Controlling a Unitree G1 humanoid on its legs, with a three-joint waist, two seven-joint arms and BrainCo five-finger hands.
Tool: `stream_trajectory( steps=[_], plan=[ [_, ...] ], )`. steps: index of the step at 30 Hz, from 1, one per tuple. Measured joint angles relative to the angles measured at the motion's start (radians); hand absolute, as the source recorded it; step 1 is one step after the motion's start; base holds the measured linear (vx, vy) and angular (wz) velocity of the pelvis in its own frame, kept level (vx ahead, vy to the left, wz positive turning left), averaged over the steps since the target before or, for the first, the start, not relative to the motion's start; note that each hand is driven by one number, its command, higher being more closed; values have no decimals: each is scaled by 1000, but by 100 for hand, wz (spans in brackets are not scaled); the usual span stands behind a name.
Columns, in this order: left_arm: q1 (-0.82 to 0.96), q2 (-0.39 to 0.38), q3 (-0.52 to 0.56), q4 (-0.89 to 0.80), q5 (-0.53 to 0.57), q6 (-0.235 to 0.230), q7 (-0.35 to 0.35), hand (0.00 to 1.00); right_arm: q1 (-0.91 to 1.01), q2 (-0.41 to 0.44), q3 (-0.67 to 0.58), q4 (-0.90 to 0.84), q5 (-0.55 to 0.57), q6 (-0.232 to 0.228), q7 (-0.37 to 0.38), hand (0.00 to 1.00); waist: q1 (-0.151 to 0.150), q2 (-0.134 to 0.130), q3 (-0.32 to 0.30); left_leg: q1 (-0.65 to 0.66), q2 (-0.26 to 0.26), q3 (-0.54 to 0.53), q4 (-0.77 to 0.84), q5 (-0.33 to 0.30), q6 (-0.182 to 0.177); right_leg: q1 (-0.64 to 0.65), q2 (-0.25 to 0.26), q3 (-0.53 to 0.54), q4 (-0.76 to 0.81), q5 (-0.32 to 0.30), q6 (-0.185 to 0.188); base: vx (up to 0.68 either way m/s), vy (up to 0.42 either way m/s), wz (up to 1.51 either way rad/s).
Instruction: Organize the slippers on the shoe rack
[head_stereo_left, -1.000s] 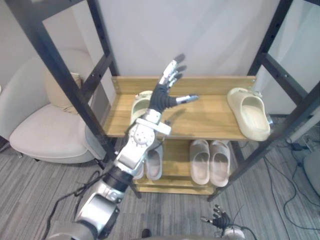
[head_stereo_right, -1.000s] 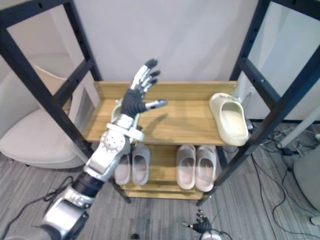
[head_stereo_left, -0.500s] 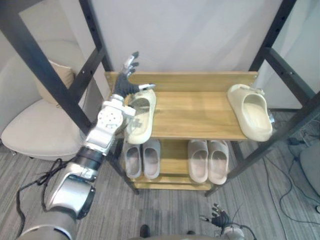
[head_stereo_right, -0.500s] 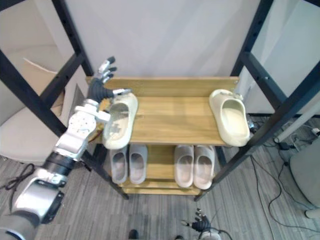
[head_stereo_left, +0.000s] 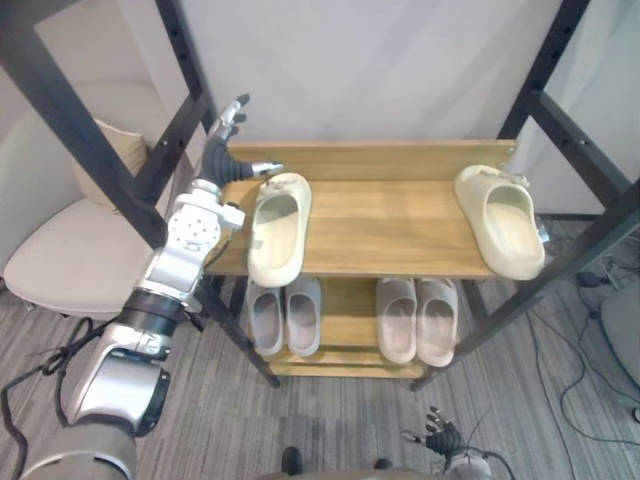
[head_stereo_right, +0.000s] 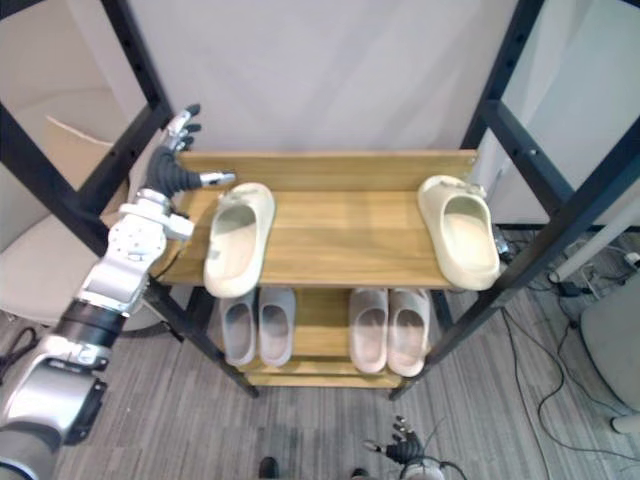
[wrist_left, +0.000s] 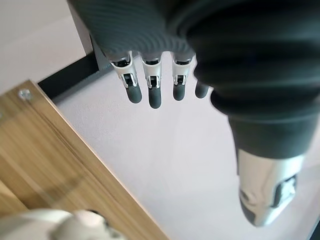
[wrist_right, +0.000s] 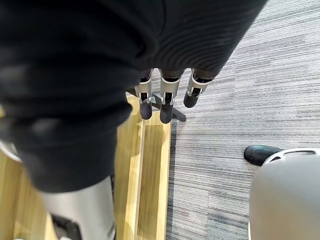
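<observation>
Left arm is up and stretched long toward the shoe rack (head_stereo_left: 400, 235), silver-grey forearm rising from 7 o'clock, and the left hand (head_stereo_left: 222, 160) sits at the top shelf's 10 o'clock corner, fingers straight and fanned wide, holding nothing. Its thumb juts sideways, tip just beside the far end of the left slipper (head_stereo_left: 278, 228); I can't tell whether they touch. That slipper lies flat at the shelf's 9 o'clock side: cream, chunky, smooth moulded foam with a rounded closed toe and an open scooped heel, its near end right at the shelf's front edge. Its mate, the right slipper (head_stereo_left: 500, 220), lies well apart at 3 o'clock, same cream foam, angled slightly. The shelf is warm wood-grain board with a low back rail, set in a matte black metal frame with punched holes. On the lower shelf, a greyish pair (head_stereo_left: 285, 315) and a pale cream pair (head_stereo_left: 417, 318) lie side by side. A soft off-white armchair (head_stereo_left: 70, 260) stands at 9 o'clock. Right hand (head_stereo_left: 440, 438) hangs low at 6 o'clock over striped grey carpet, fingers loose and straight, carrying nothing.
</observation>
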Motion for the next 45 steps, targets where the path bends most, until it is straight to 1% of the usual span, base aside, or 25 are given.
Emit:
stream_trajectory(
  steps=[3, 7, 9, 11, 14, 17, 25, 26, 31, 34, 41, 45],
  plan=[
    [1, 2, 0, 0, 66, 3, -3, 0, 0, -1, 0, -1, 0, -2, 2, 0, 1, 0, 3, 5, 0, 5, -5, 0, 0, 0, 0, 6, 1, -1, -1, 0, 0, -4],
    [8, 3, -1, 0, 137, 18, -18, 0, 1, -1, 0, -4, 0, -3, 2, 0, 1, 1, 4, 5, 1, 11, -5, -1, -1, -3, 0, 9, 1, -2, -2, -2, 0, -3],
    [15, 3, -6, 0, 188, 19, -20, 0, 9, -2, 0, -26, -1, -4, 3, 0, 1, 5, 11, 5, 2, 15, -5, -1, -1, -10, 0, 13, 11, -6, -3, -17, -1, -6],
    [27, 12, -9, 0, 217, 21, -20, 0, 15, -2, 2, -42, -1, -9, 4, 0, 1, 6, 15, 4, 5, 24, -6, -1, -2, -21, 1, 21, 24, -10, -4, -15, 1, -12],
    [28, 14, -39, 1, 267, 25, -22, 0, 19, -3, 1, -44, -1, -12, 3, 0, 1, 4, 16, 1, 7, 26, -6, -2, -2, -32, 2, 22, 36, -16, -5, -4, -1, -2],
    [36, 14, -55, 1, 304, 26, -41, 0, 22, -4, 0, -44, -1, -12, 2, 0, 0, 4, 16, -5, 9, 27, -6, -2, -2, -38, 4, 24, 36, -16, -5, 0, 0, 0],
    [84, 20, -63, -11, 344, 27, -52, 0, 23, -8, 0, -44, -1, -12, 2, 0, 2, 4, 16, -10, 14, 42, -5, -5, -7, -46, 9, 38, 37, -17, -7, 16, -3, -4],
    [85, 20, -63, -11, 351, 27, -53, 100, 23, -9, 1, -44, -1, -13, 2, 0, 2, 4, 16, -10, 15, 43, -5, -5, -7, -46, 10, 40, 39, -17, -7, 12, -2, -3],
    [85, 20, -64, -11, 382, 30, -55, 100, 24, -10, 1, -44, -1, -14, 2, 0, 2, 4, 16, -10, 14, 44, -5, -5, -6, -50, 9, 40, 48, -17, -8, 0, 0, 0],
    [85, 19, -63, -11, 381, 35, -45, 100, 24, -10, 1, -44, -1, -15, 2, 0, 0, 3, 16, -8, 14, 44, -5, -4, -6, -51, 9, 40, 49, -17, -8, 0, 0, 0],
    [79, 11, -59, -12, 315, 36, -36, 100, 26, -10, 1, -42, -1, -13, 1, 0, -5, 3, 15, -6, 14, 39, -5, -4, -6, -51, 9, 35, 46, -18, -8, 0, 0, 0],
    [74, 7, -62, -11, 298, 36, -36, 100, 26, -9, 1, -41, -1, -12, 2, 0, -7, 2, 15, -6, 13, 39, -5, -4, -6, -50, 9, 35, 45, -17, -8, 0, 0, 0]
  ],
)
